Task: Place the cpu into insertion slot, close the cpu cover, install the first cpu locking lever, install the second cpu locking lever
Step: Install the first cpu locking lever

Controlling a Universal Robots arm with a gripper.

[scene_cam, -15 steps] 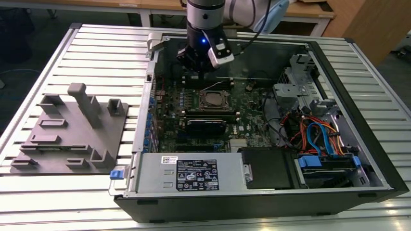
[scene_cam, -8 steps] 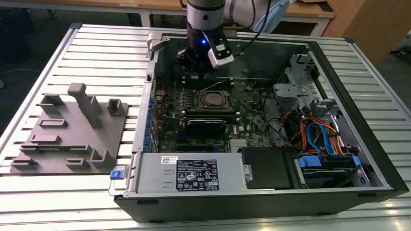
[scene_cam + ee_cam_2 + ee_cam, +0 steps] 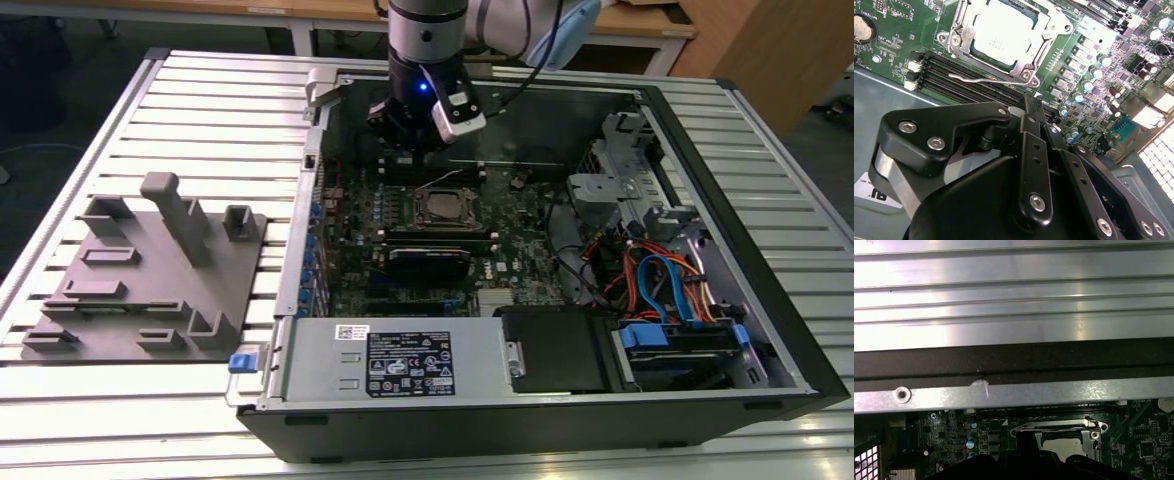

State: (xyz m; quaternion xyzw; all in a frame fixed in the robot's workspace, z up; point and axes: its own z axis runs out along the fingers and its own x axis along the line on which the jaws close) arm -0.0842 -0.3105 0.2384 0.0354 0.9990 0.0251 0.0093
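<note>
The cpu (image 3: 1004,32) lies flat in the insertion slot (image 3: 952,39), its dull silver top showing through the cut-out. The cpu cover (image 3: 1046,37) is folded down over it. A thin wire locking lever (image 3: 979,80) stands loose beside the socket, over the black memory slots. In the exterior view the cpu (image 3: 445,207) sits mid-board inside the open computer case, and my gripper (image 3: 416,158) hangs just behind the socket, near the case's far wall. In the second wrist view the gripper (image 3: 1034,102) is shut with nothing in it, its tip close to the lever's end.
A grey fixture plate (image 3: 147,270) with upright posts lies at the exterior view's left, outside the case. Inside the case are a long black module (image 3: 427,262), a power supply (image 3: 400,365), and cables (image 3: 654,280) beside a drive cage. The case's metal wall (image 3: 1004,392) runs close behind the gripper.
</note>
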